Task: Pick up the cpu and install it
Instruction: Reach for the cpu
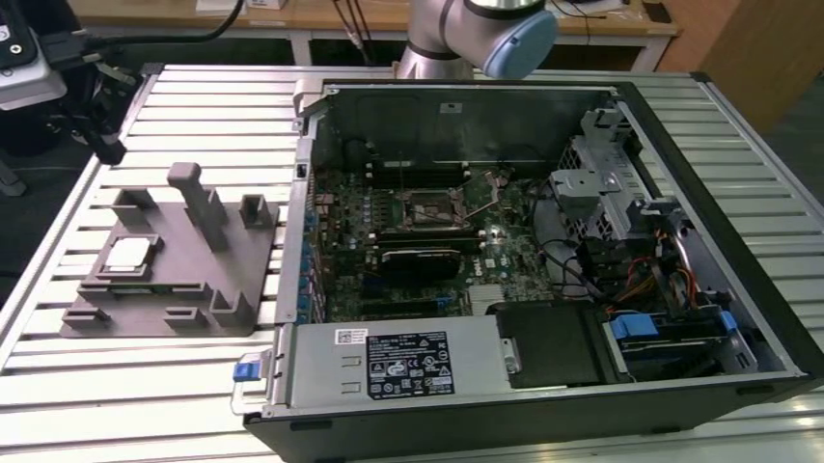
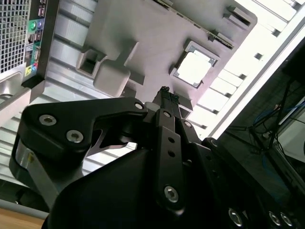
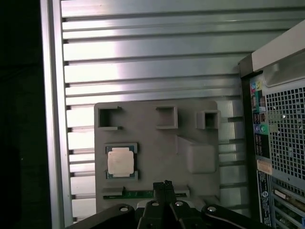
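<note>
The cpu [image 1: 129, 255] is a small pale silver square lying flat in a recess of the grey plastic fixture [image 1: 193, 289], at the exterior view's left. Both wrist views look down on the cpu [image 2: 193, 67] [image 3: 119, 161] from well above. My gripper [image 2: 167, 93] [image 3: 164, 185] hangs over the fixture [image 3: 152, 143], off to one side of the cpu and clear of it. Its black fingertips are pressed together with nothing between them. The motherboard socket [image 1: 431, 207] sits inside the open computer case [image 1: 721, 116].
The fixture carries several upright posts [image 1: 193, 193] and blocks. A silver power supply box [image 1: 386, 362] fills the case's near corner. The case's rear ports [image 3: 259, 129] face the fixture. Everything rests on a slatted aluminium table [image 1: 154, 405] with a dark drop beyond its edge [image 3: 24, 119].
</note>
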Robot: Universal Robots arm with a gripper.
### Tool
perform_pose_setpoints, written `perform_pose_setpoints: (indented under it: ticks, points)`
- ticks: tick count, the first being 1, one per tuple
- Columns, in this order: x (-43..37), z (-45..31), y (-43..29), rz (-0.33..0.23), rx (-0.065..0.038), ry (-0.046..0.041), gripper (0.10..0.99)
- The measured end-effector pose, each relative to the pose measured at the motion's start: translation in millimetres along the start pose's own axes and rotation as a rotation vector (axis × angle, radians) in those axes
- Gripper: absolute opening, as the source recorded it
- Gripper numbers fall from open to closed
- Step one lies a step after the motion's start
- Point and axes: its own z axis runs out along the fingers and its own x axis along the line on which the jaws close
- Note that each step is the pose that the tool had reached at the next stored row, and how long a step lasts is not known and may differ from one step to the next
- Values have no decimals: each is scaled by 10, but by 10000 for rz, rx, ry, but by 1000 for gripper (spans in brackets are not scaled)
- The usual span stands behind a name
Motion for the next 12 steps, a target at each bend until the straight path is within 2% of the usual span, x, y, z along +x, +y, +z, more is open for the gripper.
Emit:
perform_pose_setpoints:
  ticks: [12]
  points:
    - [131, 215, 2, -1, 59, 2, 106]
